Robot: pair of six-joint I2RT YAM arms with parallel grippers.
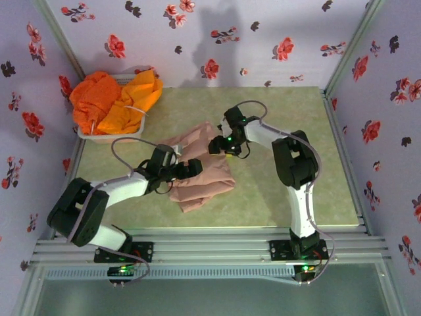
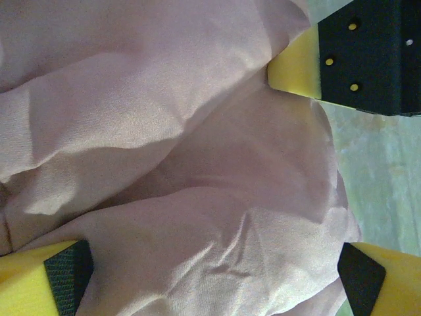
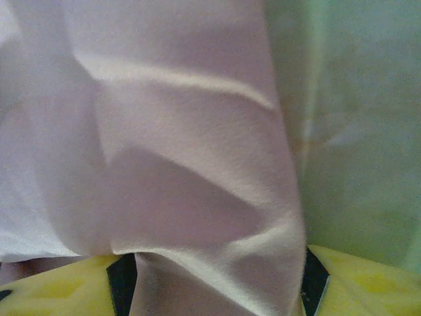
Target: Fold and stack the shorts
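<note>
Where floral walls (image 1: 263, 39) enclose green table (image 1: 319, 141), pink shorts (image 1: 200, 178) lie.

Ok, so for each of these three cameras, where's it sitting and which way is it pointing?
Top external: fixed above and behind, looking down on the table; left arm and right arm show, bases at bottom.
Left wrist: on the left arm, close over the pink shorts; its yellow fingers at the bottom corners.
Right wrist: on the right arm, close on the same cloth; yellow fingers along the bottom.
Shared: all three see the pink shorts.
</note>
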